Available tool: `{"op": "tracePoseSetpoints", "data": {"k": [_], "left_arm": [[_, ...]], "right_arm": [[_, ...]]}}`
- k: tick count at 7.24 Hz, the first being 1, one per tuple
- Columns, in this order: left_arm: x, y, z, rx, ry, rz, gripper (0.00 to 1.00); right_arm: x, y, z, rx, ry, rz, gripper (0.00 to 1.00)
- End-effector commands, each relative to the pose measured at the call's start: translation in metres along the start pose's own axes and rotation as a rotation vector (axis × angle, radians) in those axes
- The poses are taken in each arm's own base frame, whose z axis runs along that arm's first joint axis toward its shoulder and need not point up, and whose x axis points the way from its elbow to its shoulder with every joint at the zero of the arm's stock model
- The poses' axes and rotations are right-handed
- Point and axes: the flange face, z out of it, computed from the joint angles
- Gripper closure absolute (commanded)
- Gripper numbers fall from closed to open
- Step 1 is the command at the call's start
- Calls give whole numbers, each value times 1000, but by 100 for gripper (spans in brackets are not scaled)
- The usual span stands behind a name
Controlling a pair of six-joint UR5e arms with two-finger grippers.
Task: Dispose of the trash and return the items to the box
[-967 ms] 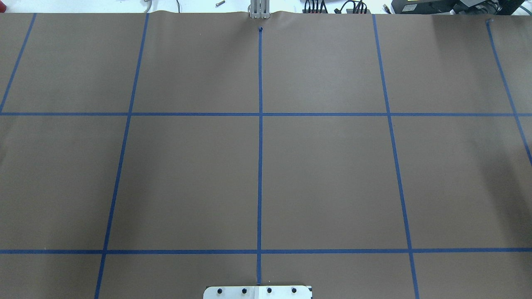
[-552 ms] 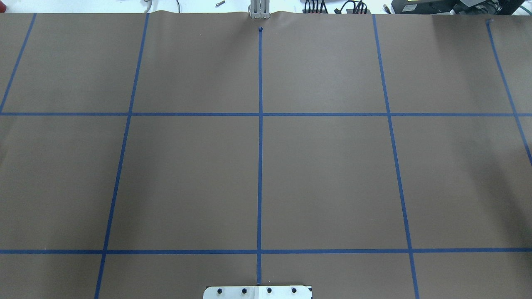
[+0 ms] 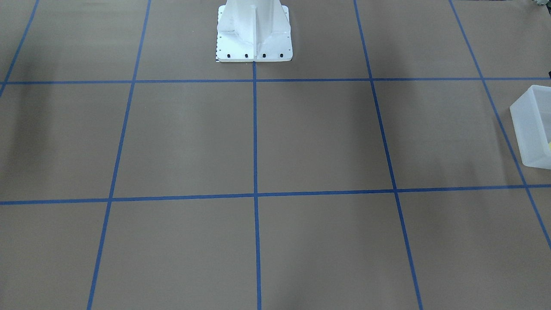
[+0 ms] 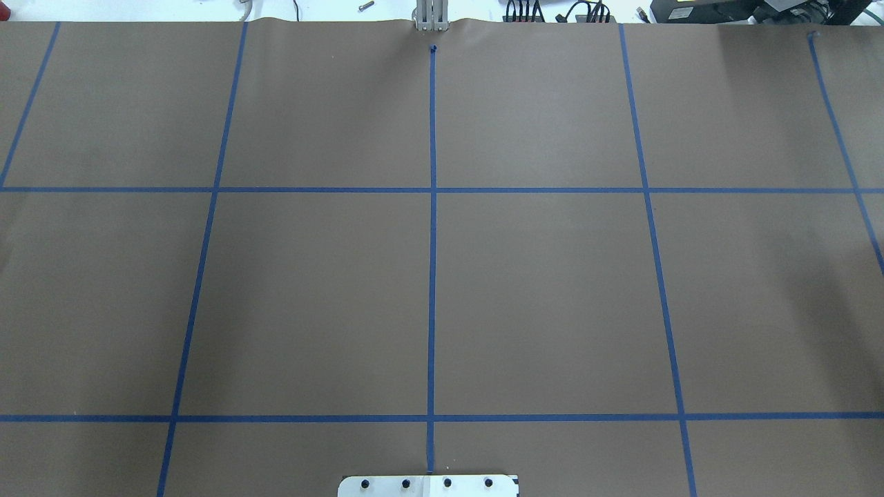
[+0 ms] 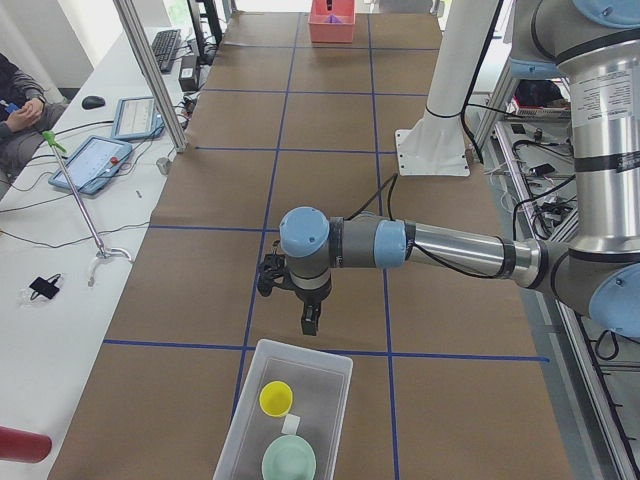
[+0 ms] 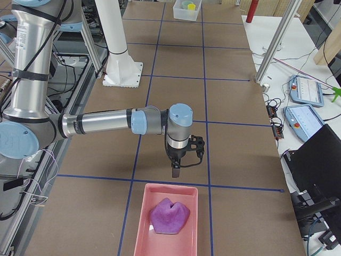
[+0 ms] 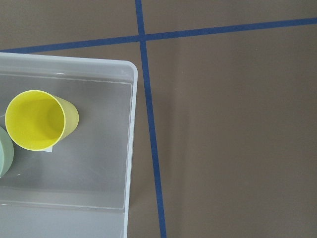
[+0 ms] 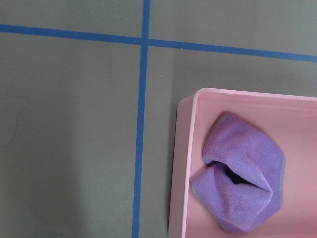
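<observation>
Brown paper-covered table [image 4: 539, 290] with blue tape grid [image 4: 432, 276]; tablets [image 5: 92, 163], keyboard [image 5: 165, 48] and mouse [image 5: 93, 101] on a white side bench [image 5: 40, 330].

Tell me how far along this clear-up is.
Done, it seems: the small yellow plastic cup and pale mint-green round bowl sit inside the translucent white plastic bin; the crumpled purple cloth lies in the pink rectangular tray. In hand: nothing visible; the left claw hangs near the bin, the right claw near the tray. Left: probably only retracting.
</observation>
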Motion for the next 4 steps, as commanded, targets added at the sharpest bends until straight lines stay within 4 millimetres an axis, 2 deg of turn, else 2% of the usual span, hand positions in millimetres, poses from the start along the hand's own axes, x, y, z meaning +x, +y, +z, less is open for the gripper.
{"op": "tracePoseSetpoints", "data": {"k": [1,4], "left_arm": [[1,0,0,1,0,2,2],[0,0,-1,2,-2,1,2]], "right_arm": [[1,3,-2,6,10,-4,0],[-12,4,-14,24,-41,-8,0]]}}
